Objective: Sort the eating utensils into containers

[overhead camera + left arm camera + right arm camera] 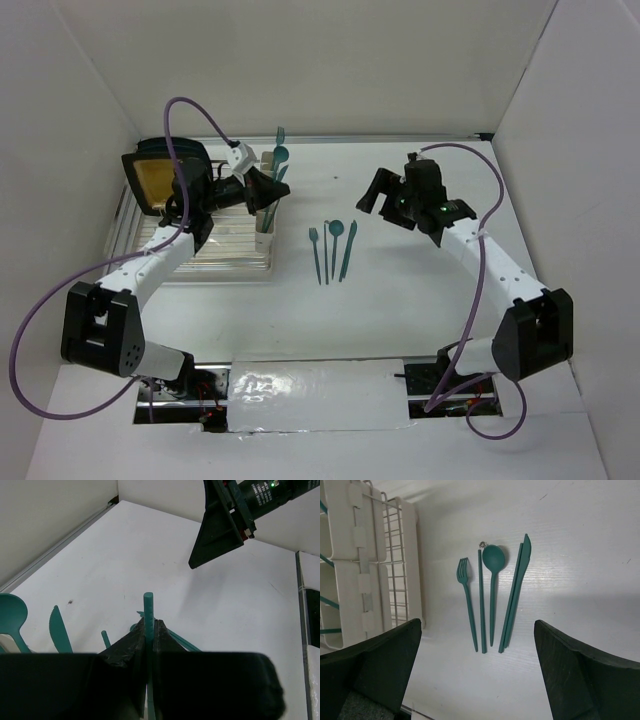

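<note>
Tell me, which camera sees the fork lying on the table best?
The right wrist view. There the fork lies close and unblocked, and its prongs are plain to see. The top view shows the fork only as a small thin line. In the left wrist view I cannot pick it out.

Left wrist view: teal utensil [149, 605] pinched in left gripper [150, 630], apparently handle-end up; head hidden below the grip. Spoon [10, 612] cropped at 9 o'clock. Right wrist view: containers [345, 555] cropped at 9 o'clock.
</note>
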{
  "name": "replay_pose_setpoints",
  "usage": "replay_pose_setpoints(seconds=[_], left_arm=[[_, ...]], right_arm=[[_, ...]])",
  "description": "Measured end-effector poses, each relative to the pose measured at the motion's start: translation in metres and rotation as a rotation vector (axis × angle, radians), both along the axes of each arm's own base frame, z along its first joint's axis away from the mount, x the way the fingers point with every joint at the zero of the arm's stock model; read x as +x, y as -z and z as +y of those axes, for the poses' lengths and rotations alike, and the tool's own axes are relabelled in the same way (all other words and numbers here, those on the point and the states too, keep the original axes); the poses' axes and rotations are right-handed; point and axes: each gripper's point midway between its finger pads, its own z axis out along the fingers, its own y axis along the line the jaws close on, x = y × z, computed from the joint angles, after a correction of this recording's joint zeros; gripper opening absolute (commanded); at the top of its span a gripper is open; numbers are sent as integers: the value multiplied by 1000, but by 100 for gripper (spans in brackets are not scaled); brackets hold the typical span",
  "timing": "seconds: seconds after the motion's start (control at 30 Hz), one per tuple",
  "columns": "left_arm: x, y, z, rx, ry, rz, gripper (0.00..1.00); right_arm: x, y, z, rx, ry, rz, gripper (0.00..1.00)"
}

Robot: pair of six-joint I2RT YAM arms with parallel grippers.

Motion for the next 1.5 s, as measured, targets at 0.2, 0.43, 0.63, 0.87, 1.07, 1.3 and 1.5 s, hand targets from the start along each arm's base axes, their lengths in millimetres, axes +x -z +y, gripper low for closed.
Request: replay_pose_setpoints(seconds=[0.2,0.43,0.63,0.87,1.07,1.3,1.5], left_arm=[[1,4,1,13,-4,-13,43],[3,0,4,37,-29,4,80],[0,-47,18,26,-127,-45,93],[-6,-105,54,1,-326,-85,95],[-31,-80,66,22,-376,23,97],[-44,-53,74,50,-408,107,98],[-47,-41,79,50,-432,146,98]], right_arm=[[1,10,2,-14,-21,21,100],[-3,22,15,-43,-52,42,100],[-8,51,34,-78,-62,119,95],[-10,110,34,-144,-17,284,61],[-13,133,32,-181,4,342,48],[-20,163,40,-250,-19,404,45],[-25,175,44,-314,-31,419,37]])
